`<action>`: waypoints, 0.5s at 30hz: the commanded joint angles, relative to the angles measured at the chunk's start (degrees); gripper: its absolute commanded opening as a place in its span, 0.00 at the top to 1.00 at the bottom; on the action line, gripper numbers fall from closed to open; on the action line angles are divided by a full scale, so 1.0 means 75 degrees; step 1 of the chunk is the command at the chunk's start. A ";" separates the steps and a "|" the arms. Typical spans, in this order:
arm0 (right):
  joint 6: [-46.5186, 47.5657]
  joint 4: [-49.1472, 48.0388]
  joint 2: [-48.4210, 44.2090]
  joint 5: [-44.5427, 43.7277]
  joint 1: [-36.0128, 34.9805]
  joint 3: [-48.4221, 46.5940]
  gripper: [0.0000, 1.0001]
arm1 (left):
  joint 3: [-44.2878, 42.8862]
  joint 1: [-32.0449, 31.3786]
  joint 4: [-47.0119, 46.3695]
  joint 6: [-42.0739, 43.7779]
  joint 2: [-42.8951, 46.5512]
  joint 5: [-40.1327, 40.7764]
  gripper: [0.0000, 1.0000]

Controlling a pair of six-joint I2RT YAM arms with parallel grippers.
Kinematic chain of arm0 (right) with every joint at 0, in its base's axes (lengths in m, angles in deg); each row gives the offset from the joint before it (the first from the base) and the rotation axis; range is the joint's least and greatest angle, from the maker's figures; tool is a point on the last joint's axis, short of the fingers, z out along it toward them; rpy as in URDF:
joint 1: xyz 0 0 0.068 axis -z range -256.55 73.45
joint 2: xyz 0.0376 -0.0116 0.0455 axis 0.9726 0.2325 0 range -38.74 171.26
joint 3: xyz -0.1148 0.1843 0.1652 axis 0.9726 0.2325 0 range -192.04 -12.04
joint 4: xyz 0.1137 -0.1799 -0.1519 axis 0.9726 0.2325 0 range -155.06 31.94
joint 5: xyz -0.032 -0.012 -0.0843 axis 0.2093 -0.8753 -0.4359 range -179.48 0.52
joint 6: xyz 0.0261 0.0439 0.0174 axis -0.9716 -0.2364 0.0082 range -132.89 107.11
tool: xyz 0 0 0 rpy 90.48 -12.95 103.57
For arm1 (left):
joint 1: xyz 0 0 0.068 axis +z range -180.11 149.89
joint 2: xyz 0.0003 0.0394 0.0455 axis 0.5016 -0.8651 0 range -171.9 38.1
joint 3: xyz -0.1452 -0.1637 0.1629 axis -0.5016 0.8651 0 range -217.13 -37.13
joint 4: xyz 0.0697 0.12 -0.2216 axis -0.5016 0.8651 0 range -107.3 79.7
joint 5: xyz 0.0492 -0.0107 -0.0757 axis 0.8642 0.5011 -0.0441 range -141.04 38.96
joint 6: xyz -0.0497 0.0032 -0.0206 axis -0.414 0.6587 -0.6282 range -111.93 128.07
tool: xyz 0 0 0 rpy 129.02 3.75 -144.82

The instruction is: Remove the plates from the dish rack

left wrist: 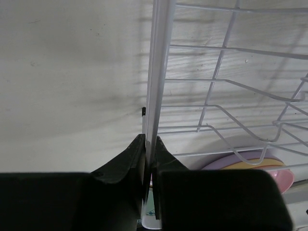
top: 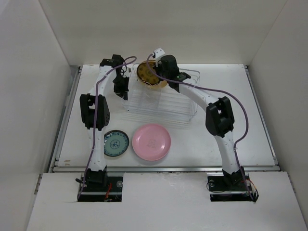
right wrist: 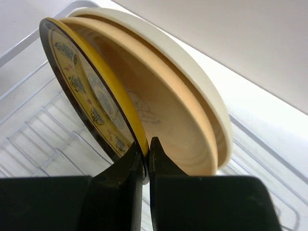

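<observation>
Two plates are out: the teal plate [top: 116, 143] lies flat on the table [top: 231, 96] near the left arm's base, with the pink plate [top: 151, 142] just to its right. At least three are left to unload.

The left gripper [left wrist: 149, 142] is clamped on the left rim bar [left wrist: 159, 72] of the dish rack [top: 178, 103], jaws nearly together with only the bar between them (bracing the rack, I judge). A lavender edge [left wrist: 226, 161] shows past the wires; I cannot tell where it rests.

At the rack's far end the right gripper [right wrist: 146, 147] is pinched tight on the right rim of the amber-yellow plate [right wrist: 82, 82], which stands on edge, tilted. Close behind it lean a tan plate [right wrist: 163, 120] and a cream plate [right wrist: 192, 72]
</observation>
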State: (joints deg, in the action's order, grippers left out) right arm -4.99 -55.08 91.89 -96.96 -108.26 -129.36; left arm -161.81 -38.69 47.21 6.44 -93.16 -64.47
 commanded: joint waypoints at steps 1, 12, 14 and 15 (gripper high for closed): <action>0.0328 0.0545 -0.0611 -0.1416 0.0079 -0.0014 1.00 | -0.0309 0.0136 0.0129 -0.0709 0.0017 0.0185 0.95; 0.0786 0.0463 -0.1314 -0.2061 -0.0425 0.0547 1.00 | 0.0673 0.0277 -0.0221 -0.2020 0.0309 0.0010 1.00; 0.0682 0.0299 -0.1688 -0.1991 -0.0495 0.0851 1.00 | 0.0955 0.0463 -0.0327 -0.2465 0.0415 0.0010 1.00; 0.0507 0.0299 -0.1795 -0.1839 -0.0496 0.0853 1.00 | 0.1154 0.0464 -0.0328 -0.2548 0.0485 -0.0072 1.00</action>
State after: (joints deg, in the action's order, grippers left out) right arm 0.76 -52.39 83.87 -109.71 -111.45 -124.00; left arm -157.44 -38.01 43.63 0.61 -91.04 -65.41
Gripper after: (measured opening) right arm 0.086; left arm 0.067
